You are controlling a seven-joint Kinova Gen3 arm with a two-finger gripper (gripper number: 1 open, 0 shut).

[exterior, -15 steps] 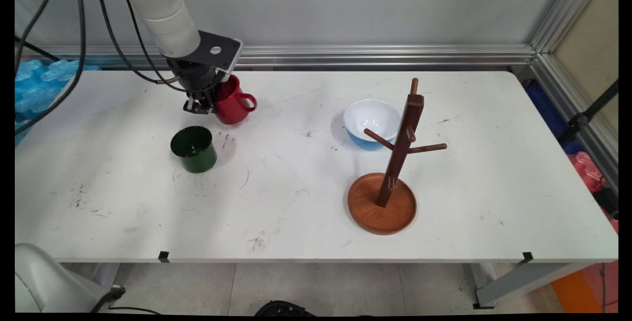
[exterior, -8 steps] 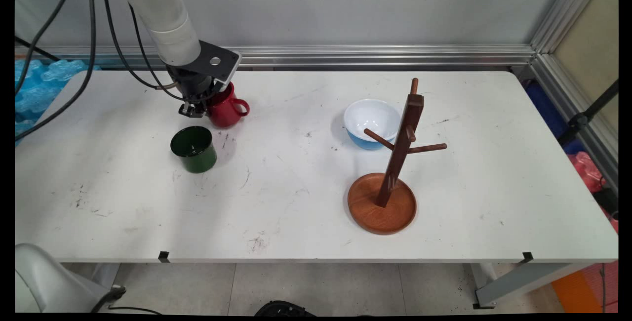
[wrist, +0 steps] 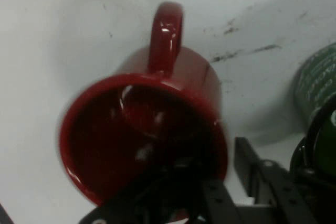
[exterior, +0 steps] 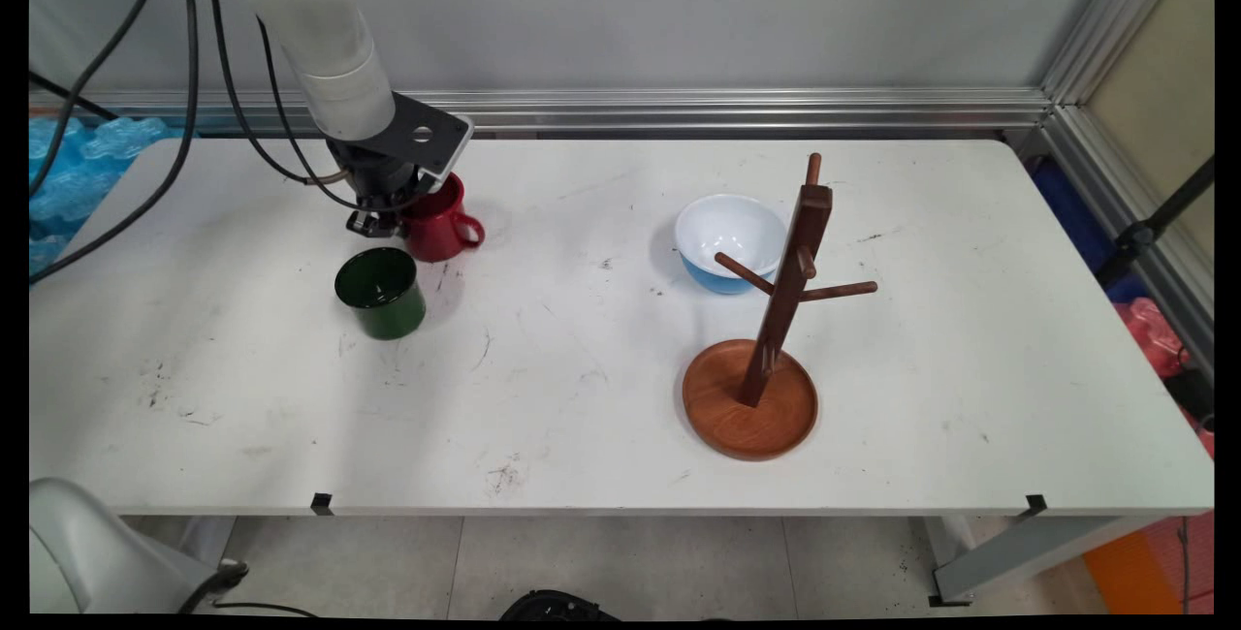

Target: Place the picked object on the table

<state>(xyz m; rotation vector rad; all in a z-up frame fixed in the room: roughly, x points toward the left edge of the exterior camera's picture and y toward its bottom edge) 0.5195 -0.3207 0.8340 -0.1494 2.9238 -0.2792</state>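
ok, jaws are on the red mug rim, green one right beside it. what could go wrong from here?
1. The gripper pinches only the red mug's rim wall, opposite the handle, one finger inside and one outside. The hand view shows the mug tilted, so it could swing or slip.
2. The green mug stands close beside the gripper; moving that way could knock it.

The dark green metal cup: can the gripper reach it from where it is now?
Probably yes: the dark green metal cup stands beside the gripper, which is at the red mug; bare table lies between.
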